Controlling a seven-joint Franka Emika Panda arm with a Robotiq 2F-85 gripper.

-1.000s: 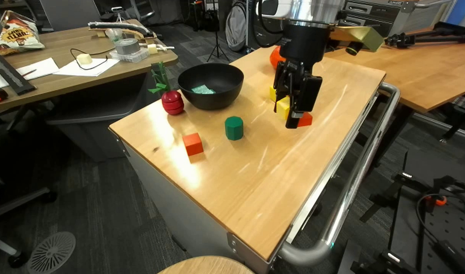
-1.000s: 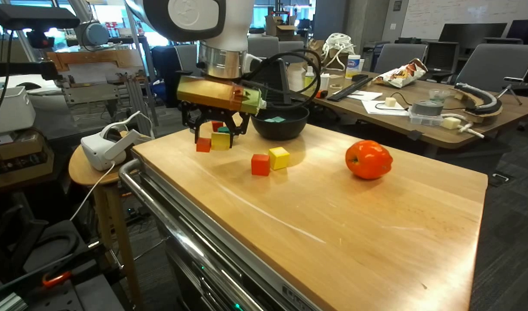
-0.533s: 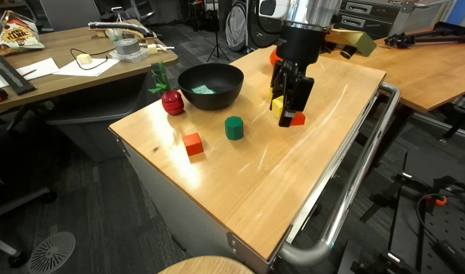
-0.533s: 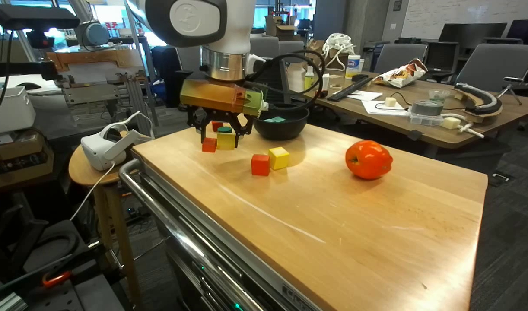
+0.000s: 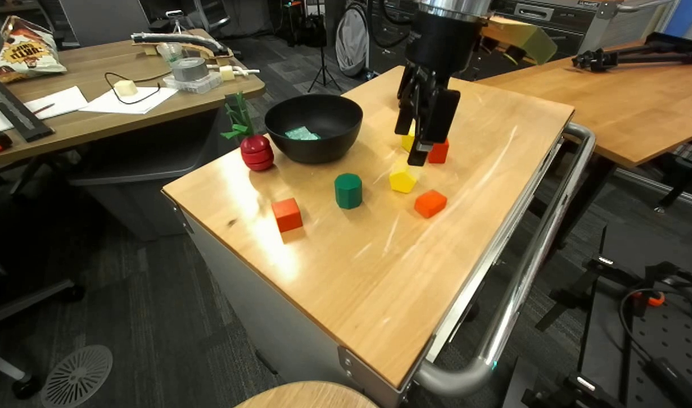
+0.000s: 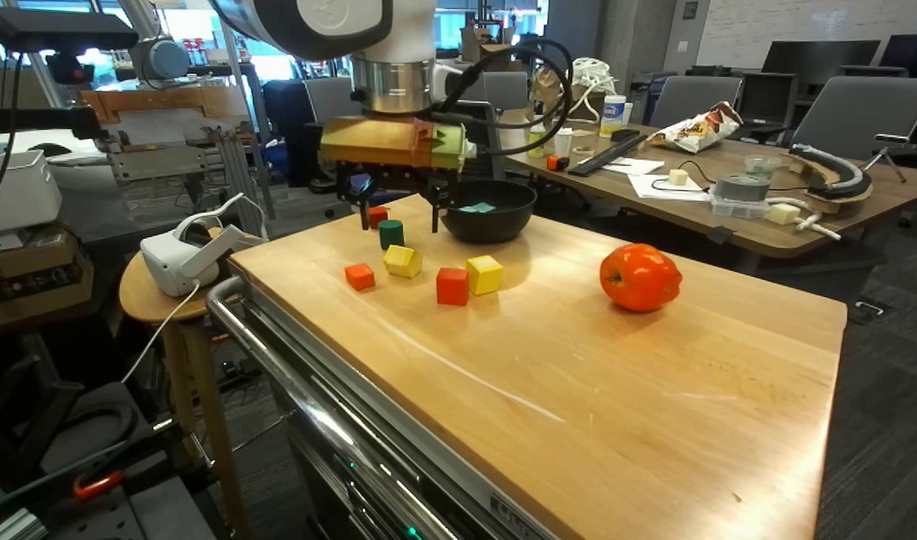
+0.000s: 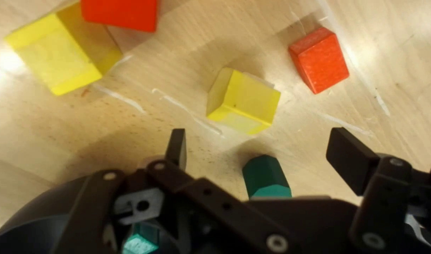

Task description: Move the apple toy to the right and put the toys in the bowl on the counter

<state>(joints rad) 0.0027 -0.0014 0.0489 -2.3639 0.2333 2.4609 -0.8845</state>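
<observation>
Where light catches it, the lumpy orange-red apple toy (image 6: pixel 641 278) shines.

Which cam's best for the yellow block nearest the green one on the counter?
Wrist view. There the yellow block shows largest, whole, with nothing in front of it and several faces visible. Both exterior views also show it, but much smaller; in an exterior view its pentagonal end is turned toward the camera.

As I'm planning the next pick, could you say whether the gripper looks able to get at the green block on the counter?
Probably yes: the gripper is open and holds nothing, and the green block stands upright, apart from the nearest yellow block, with nothing on top.
</observation>
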